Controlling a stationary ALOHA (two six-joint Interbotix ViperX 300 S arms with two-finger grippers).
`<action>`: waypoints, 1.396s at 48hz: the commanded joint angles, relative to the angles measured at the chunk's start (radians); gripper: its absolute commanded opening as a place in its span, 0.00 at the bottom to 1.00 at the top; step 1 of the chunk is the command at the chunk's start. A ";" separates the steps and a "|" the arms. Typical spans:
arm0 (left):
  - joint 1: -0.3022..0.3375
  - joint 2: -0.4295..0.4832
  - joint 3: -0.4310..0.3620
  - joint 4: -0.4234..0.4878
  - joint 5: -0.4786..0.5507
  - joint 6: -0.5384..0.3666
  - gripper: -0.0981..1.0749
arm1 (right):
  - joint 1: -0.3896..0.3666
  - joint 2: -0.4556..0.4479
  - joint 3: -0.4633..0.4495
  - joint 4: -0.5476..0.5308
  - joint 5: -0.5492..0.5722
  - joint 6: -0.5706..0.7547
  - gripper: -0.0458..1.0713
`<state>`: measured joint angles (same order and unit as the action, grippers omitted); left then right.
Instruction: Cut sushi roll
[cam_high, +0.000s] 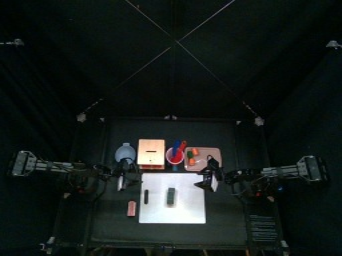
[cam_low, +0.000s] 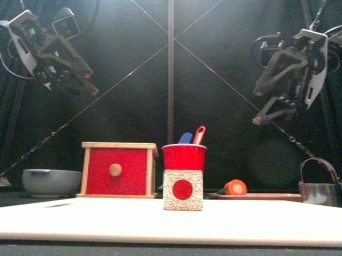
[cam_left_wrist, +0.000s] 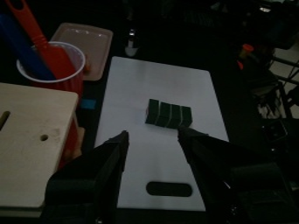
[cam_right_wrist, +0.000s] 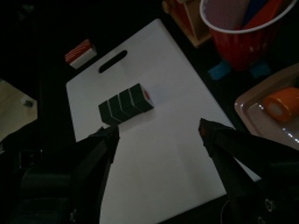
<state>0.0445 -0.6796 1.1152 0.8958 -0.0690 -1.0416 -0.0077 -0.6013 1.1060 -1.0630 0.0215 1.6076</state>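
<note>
From my station, the sushi roll (cam_left_wrist: 167, 115) lies near the middle of the white board (cam_left_wrist: 140, 149), about at its centre in the top view, already scored into several slices that sit together. Cutting looks done or nearly so. Both the left pincer (cam_left_wrist: 149, 150) and right pincer (cam_right_wrist: 158, 140) hang spread, empty, above it.

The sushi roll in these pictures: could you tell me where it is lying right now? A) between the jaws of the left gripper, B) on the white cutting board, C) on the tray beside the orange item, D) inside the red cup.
B: the sushi roll lies flat on the white cutting board, apart from both grippers, while the red cup holds only utensils.
</note>
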 joint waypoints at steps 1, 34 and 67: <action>0.006 0.000 -0.012 0.003 -0.009 0.009 0.81 | 0.000 -0.005 -0.012 0.006 -0.003 0.000 0.95; 0.011 0.000 -0.015 -0.002 -0.012 0.028 0.81 | -0.055 0.017 -0.273 -0.037 0.184 -0.005 0.95; 0.011 0.000 -0.012 -0.009 -0.023 0.026 0.81 | -0.074 0.206 -0.525 0.580 0.635 -0.871 0.95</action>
<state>0.0522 -0.6796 1.1152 0.8897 -0.0844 -1.0170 -0.0690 -0.3697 0.6351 -0.6121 0.6090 0.8391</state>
